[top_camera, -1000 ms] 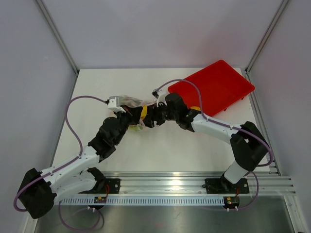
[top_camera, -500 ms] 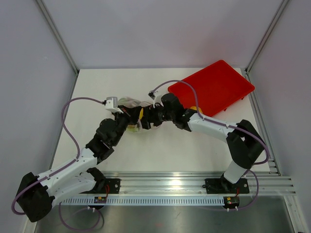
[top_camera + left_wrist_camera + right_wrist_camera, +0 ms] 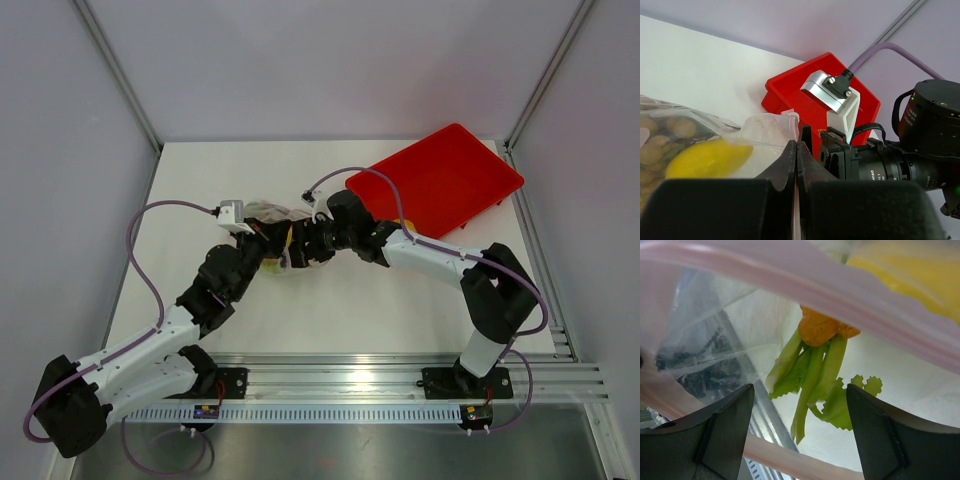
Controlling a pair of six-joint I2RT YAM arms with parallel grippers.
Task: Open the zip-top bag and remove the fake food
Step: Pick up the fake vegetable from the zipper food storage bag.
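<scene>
From above, the left pincer and right pincer meet at the zip-top bag on the desk; the left wrist view shows the left pincer clamped flat on the bag's lip, with fake food to its left; the right wrist view shows the right pincer spread wide, gripping nothing, the celery stalk just ahead between its fingers.

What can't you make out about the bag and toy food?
Top view: the zip-top bag lies mostly under the left arm and right arm, hiding its mouth.
Left wrist view: the left gripper blocks the bag's lower part; the tan balls run past the left edge.
Right wrist view: the yellow piece is blurred and cut off above; whether the right gripper touches the celery is unclear.
</scene>
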